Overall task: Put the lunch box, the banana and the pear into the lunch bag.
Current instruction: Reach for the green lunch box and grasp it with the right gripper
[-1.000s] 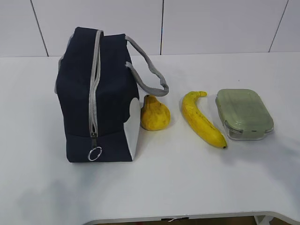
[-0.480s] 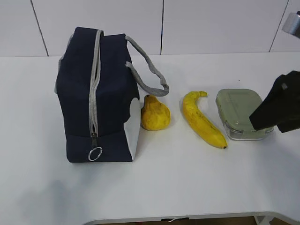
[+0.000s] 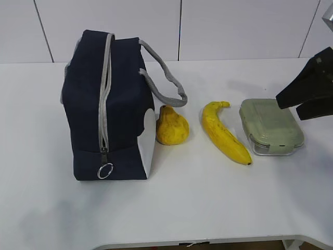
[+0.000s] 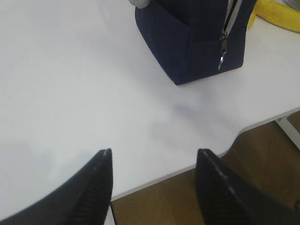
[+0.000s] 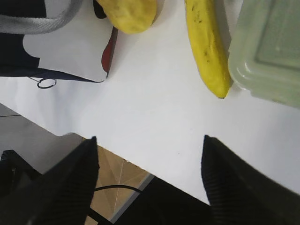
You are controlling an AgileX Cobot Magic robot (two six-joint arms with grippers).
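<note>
The navy lunch bag (image 3: 106,104) stands at the left, its grey zipper closed and the ring pull (image 3: 105,171) hanging low on the front. To its right lie the yellow pear (image 3: 171,126), the banana (image 3: 223,134) and the green-lidded lunch box (image 3: 270,126), in a row. My right gripper (image 3: 289,107) hovers open above the lunch box's far right corner, holding nothing. Its wrist view looks down on the pear (image 5: 129,14), banana (image 5: 206,47) and lunch box (image 5: 269,51) past the open right gripper (image 5: 150,138). My left gripper (image 4: 153,152) is open and empty near the table's front edge, short of the bag (image 4: 187,37).
The white table (image 3: 208,203) ends in a curved front edge (image 4: 211,157) with brown floor below it. A white panelled wall (image 3: 234,26) runs behind. The bag's grey handles (image 3: 166,83) droop toward the pear.
My right arm came into the exterior view from the right edge, then drew back from in front of the lunch box. Bag, fruit and box have not moved.
</note>
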